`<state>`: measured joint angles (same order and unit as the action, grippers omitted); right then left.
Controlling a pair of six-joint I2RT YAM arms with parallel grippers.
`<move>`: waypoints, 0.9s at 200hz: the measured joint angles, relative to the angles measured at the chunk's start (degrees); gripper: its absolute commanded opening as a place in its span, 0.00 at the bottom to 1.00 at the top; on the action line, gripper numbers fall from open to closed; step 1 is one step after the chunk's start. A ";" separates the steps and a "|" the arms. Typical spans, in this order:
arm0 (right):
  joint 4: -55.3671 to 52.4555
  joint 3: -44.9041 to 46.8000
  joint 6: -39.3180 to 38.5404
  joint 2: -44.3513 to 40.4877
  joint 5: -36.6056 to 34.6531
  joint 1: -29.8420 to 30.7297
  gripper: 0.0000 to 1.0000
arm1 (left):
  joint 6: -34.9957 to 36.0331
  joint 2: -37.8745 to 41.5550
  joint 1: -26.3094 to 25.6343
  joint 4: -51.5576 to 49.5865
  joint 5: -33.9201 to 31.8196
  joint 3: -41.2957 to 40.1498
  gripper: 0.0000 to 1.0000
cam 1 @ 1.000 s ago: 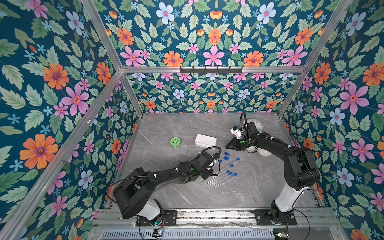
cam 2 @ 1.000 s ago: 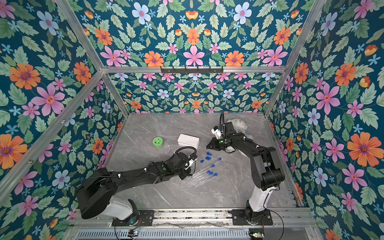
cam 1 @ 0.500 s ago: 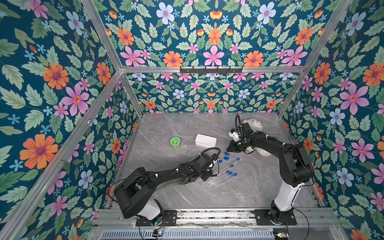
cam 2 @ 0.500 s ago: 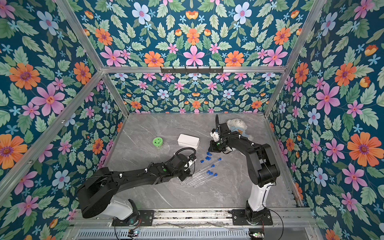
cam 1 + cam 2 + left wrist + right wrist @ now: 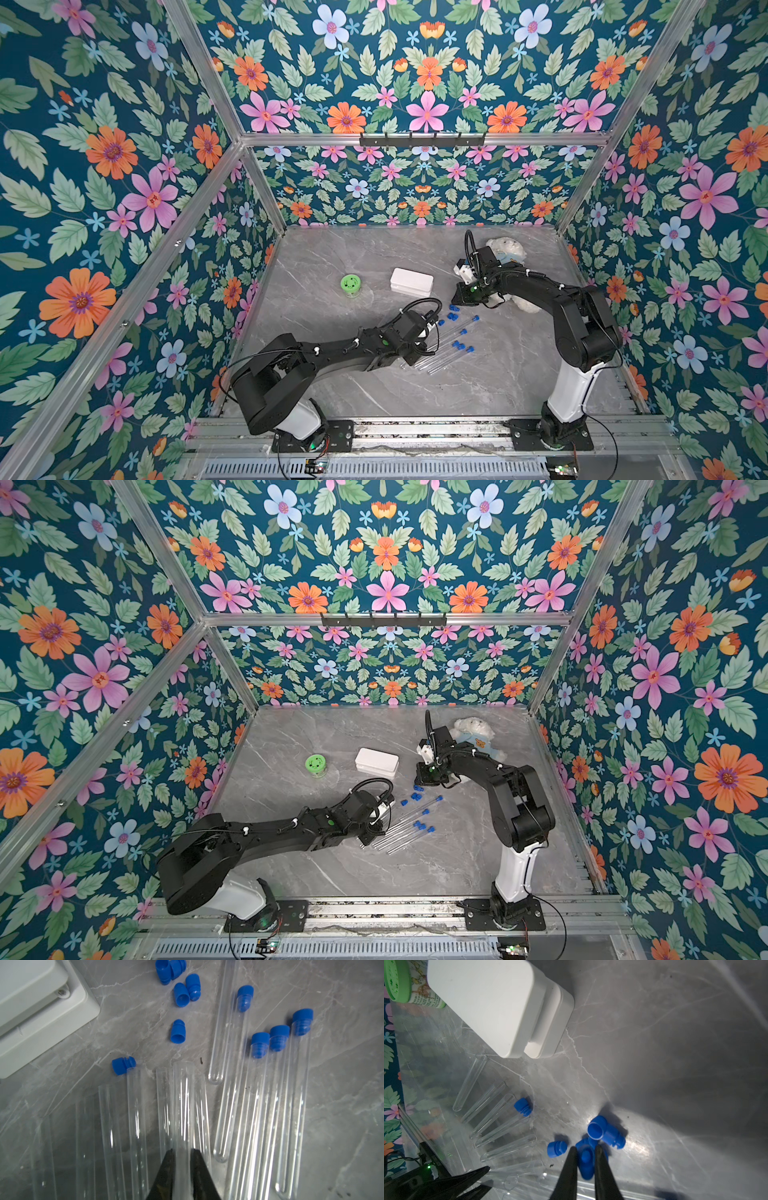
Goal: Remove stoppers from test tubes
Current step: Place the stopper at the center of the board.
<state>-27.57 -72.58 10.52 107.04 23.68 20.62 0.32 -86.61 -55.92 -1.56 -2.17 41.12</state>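
Left gripper (image 5: 182, 1154): fingers narrow, clamped on the body of a bare tube (image 5: 184, 1105). Its open mouth points away from the wrist and there is no plug in it.

Right gripper (image 5: 585, 1148): fingers pinched on one blue stopper (image 5: 585, 1165), hanging just over the loose stoppers (image 5: 596, 1130) on the table (image 5: 675, 1064). My read is that this plug came from the bare tube, and that the drop onto the pile comes next.

Remaining work: four capped tubes (image 5: 291, 1105) lie flat, side by side and nearly touching. They sit just beside the held tube, on the side away from the white box (image 5: 41, 1012). One more tube runs out of the left wrist view, so I can't tell its end there.

The relation that matters:
- The capped tubes' long axes run roughly parallel to the held tube.
- Their rounded ends lie toward the left wrist, and their blue heads (image 5: 279, 1032) point away from it.
- In a top view those heads (image 5: 464, 332) lie on the right arm's side of the cluster.

So the left gripper is nearer the glass bodies and the right gripper is nearer the plugs. I judge the next grab to be a short sideways shift for the left gripper, with no turn of the wrist. The nearest capped tube lies right beside a finger, so I'd watch for nudging it.
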 measured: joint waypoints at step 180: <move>-1.29 -1.86 -0.17 3.41 -0.04 1.92 0.18 | -0.17 -3.19 -0.20 0.20 -0.92 0.11 0.00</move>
<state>-28.86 -74.43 10.35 110.45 23.64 22.55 0.14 -89.80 -56.12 -1.37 -3.09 41.23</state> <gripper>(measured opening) 0.172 0.176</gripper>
